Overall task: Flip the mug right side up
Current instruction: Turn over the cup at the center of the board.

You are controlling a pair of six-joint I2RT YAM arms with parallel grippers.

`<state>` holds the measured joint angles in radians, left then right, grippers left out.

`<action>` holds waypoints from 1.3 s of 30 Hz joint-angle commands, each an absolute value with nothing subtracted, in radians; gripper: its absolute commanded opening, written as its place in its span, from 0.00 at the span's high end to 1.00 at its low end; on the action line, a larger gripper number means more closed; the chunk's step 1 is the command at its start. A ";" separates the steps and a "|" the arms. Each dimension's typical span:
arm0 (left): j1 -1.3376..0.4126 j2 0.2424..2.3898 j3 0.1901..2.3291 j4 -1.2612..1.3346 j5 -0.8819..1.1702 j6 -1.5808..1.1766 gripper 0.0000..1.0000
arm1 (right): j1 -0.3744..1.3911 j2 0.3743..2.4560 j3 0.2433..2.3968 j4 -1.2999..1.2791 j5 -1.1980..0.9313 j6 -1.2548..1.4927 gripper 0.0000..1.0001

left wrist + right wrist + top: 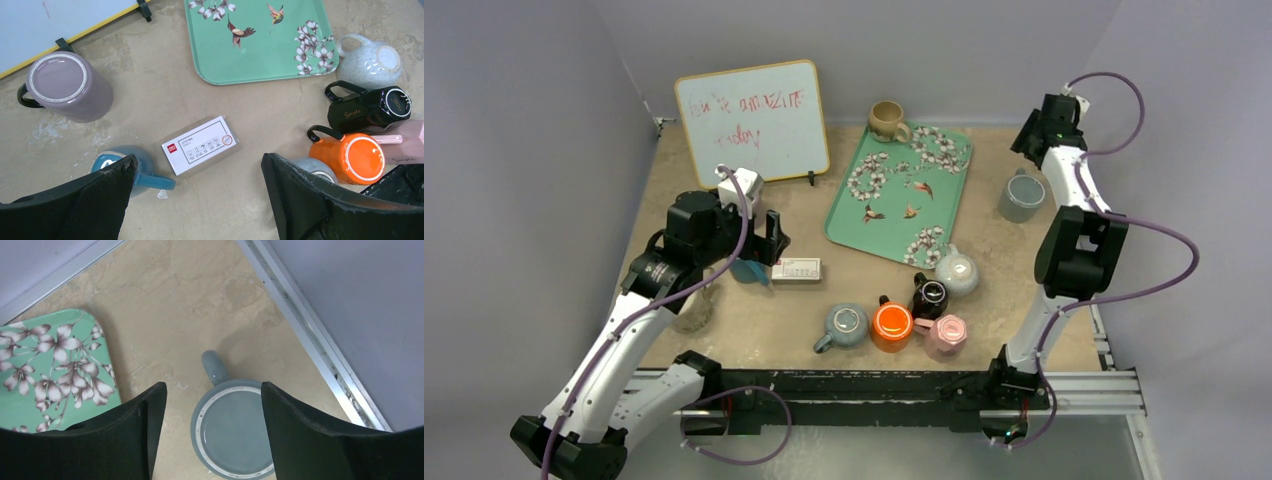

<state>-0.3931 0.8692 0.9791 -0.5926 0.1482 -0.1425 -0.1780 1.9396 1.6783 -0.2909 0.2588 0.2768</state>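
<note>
A grey-blue mug (234, 432) stands upside down near the table's right edge (1021, 197), its ringed base up and its handle pointing away from the arm. My right gripper (212, 405) hangs open just above it, one finger on each side; the right finger overlaps the mug's edge in view, and no contact shows. In the top view the right gripper (1036, 150) is at the far right corner. My left gripper (198, 165) is open and empty over a white box (200, 145), left of centre (769, 240).
The green floral tray (899, 235) lies just left of the grey mug. Several mugs cluster at the front: orange (891, 323), black (929, 297), pink (946, 335), speckled white (956, 272). A purple mug (70, 87) and a blue one (145, 167) flank the left gripper. A whiteboard (752, 120) stands behind.
</note>
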 commanded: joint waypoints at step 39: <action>-0.390 0.850 0.982 -0.580 0.147 -0.124 0.07 | -0.254 2.006 1.579 -0.218 0.053 0.304 0.26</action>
<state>-0.3931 0.8608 0.9791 -0.5934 0.1482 -0.1375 -0.2516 1.9858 1.5391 -0.1879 0.1757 0.3752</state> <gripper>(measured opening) 0.935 0.751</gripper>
